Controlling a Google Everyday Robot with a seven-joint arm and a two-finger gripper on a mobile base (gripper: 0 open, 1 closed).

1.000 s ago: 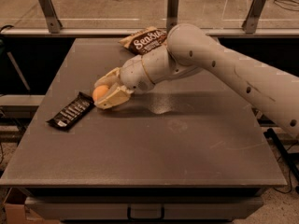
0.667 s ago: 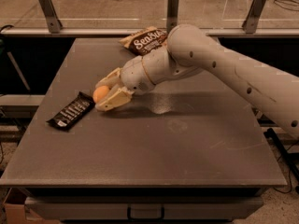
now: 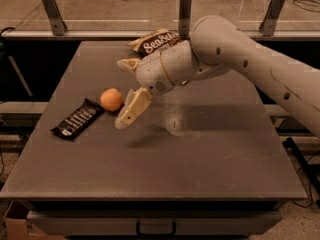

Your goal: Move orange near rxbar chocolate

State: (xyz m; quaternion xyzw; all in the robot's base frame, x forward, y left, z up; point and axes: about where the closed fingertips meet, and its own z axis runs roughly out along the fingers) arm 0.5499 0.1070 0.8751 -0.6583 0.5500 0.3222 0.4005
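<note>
The orange (image 3: pixel 111 99) rests on the grey table (image 3: pixel 165 169), left of centre. The rxbar chocolate (image 3: pixel 77 119), a slim black bar with white lettering, lies just to its lower left, almost touching it. My gripper (image 3: pixel 125 91) hovers above the table just right of the orange, open and empty. One cream finger (image 3: pixel 132 109) points down-left and the other finger (image 3: pixel 128 64) sticks up behind.
A brown-and-cream snack bag (image 3: pixel 152 43) lies at the table's far edge, partly behind my arm (image 3: pixel 240 64). A railing with metal posts (image 3: pixel 185 6) runs behind the table. A drawer handle (image 3: pixel 156 229) shows below the front edge.
The gripper has let go of the orange, opened and lifted away to the right. The orange now sits on the table beside the bar.
</note>
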